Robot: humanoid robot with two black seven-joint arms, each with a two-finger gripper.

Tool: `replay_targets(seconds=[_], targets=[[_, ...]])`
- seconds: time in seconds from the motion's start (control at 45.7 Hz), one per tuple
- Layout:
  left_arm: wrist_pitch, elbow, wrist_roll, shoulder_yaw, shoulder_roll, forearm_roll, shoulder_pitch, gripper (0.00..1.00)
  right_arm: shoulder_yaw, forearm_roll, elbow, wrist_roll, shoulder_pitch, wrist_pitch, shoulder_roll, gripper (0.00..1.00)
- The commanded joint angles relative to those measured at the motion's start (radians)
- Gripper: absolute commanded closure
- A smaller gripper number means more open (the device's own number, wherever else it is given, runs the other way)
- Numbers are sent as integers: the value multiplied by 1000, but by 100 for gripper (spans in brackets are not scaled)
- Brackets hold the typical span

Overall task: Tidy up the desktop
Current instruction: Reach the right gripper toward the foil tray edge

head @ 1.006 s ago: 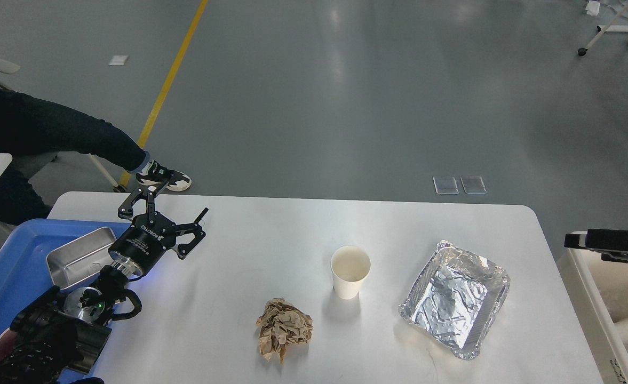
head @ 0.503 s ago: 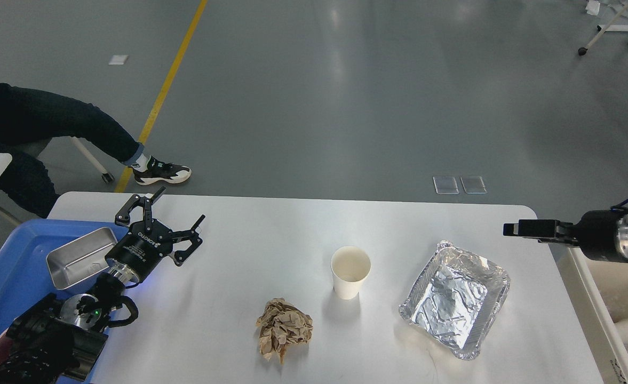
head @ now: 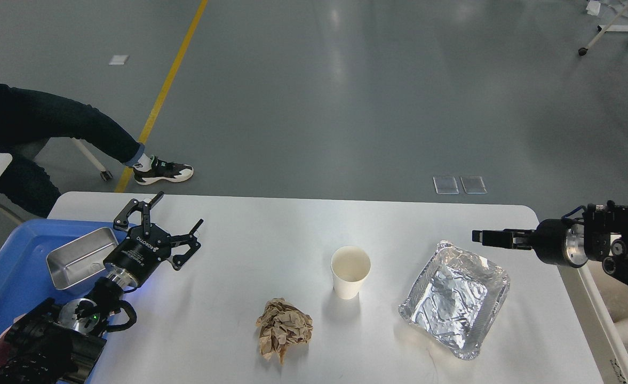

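The desk [head: 249, 240], a wide white top with rounded corners, fills the lower half of the head view and carries three loose items. A crumpled brown paper ball [head: 283, 329] lies near the front edge. A white paper cup [head: 350, 271] stands upright just behind and to the right of it, apart from it. A crinkled foil tray [head: 455, 298] lies further right, well apart from the cup.

The left pincer [head: 165, 221] hangs wide open and empty over the desk's left part, beside a blue bin [head: 9, 266] that holds a steel pan [head: 81, 257]. The right pincer [head: 487, 237] reaches in from the right, above the foil tray's far corner. It is seen edge-on and dark, so I cannot tell whether its fingers are parted. A cream-white bin [head: 594, 298] stands off the desk's right edge.

In my judgement the step in hand is the right arm's approach to the foil tray. Thin foil is likely to buckle, so the grip should take the raised rim with light closure, lift level and carry the tray clear of the cup to the right-hand bin. The left arm is better placed for the paper ball.

Lettering on the left pincer's body appears to read "ROBOTIQ". No other writing can be read.
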Motion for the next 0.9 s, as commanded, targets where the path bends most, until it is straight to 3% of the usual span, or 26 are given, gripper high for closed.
replay_targets(seconds=[0.0, 0.394, 0.612, 0.875], targets=[[0, 0, 0, 0, 1, 0, 0, 3, -26, 0, -3, 5, -13, -50, 21, 0], [0, 0, 0, -2, 3, -2, 11, 2, -55, 0, -110, 24, -45, -133, 134, 0], [0, -1, 0, -2, 9, -2, 20, 2, -133, 0, -170, 56, -42, -188, 185, 0], [0, -1, 0, -2, 15, -2, 28, 2, -144, 0, -220, 73, -44, -200, 211, 0]])
